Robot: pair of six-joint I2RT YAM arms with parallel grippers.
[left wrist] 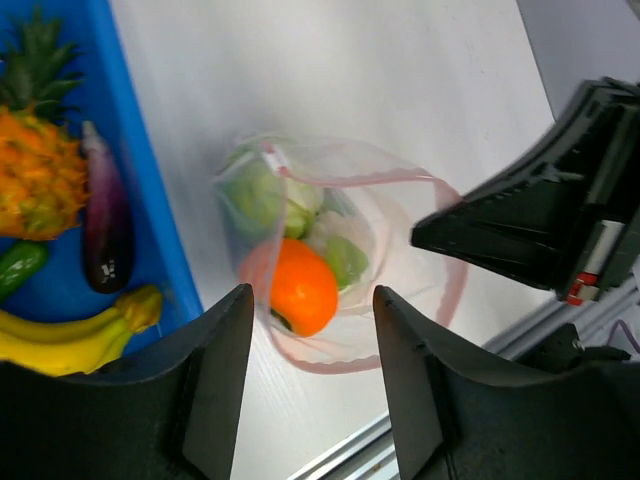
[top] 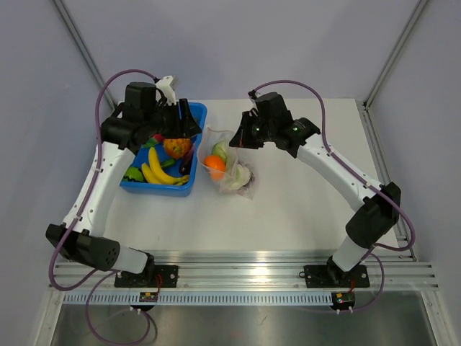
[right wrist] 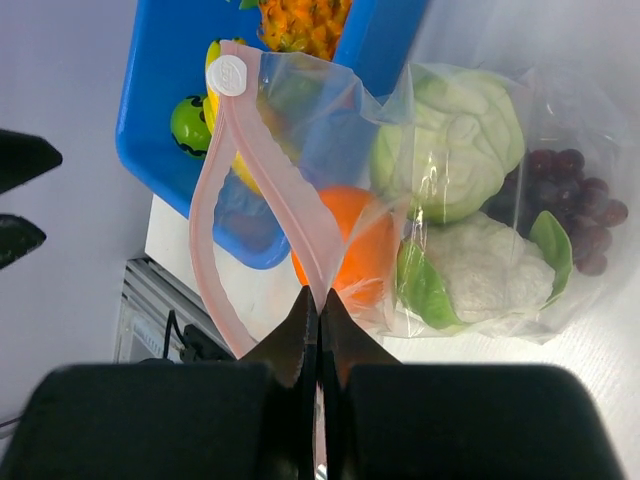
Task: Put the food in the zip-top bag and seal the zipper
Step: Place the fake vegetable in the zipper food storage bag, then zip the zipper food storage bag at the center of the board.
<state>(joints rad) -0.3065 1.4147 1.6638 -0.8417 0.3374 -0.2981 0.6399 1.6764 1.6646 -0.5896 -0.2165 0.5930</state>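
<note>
Zip-top bag (top: 232, 171): lying on the worktop (top: 302, 216) about midway between the left and right edges, nearer the far edge than the near one; just beside the right wall of the blue tray (top: 162, 190); mouth turned toward the far edge and standing open in a loop
Zipper (right wrist: 232, 210): pink-red strip around the mouth; two sides apart along most of the length, coming together at the pinch; round white slider (right wrist: 230, 75) at one end
Right gripper (right wrist: 318, 300): clenched, fingers pressed together on the zipper, holding that edge of the bag up off the worktop; above the far end of the bag in the top view
Left gripper (left wrist: 312, 300): released, fingers about half open with nothing between them; hanging over the far right corner of the tray, camera looking down into the bag mouth
Food in the bag: orange (right wrist: 350, 245) nearest the mouth; pale cabbage (right wrist: 455, 145) next to it; purple grapes (right wrist: 575, 205) at the closed end; one white piece (right wrist: 480, 270) with green leaves, kind not clear
Food in the tray: bananas (top: 162, 173) along the near wall; pineapple (left wrist: 35, 175); dark eggplant (left wrist: 105, 230) just beside the pineapple, against the right wall
Blue tray: at the far left corner of the worktop
</note>
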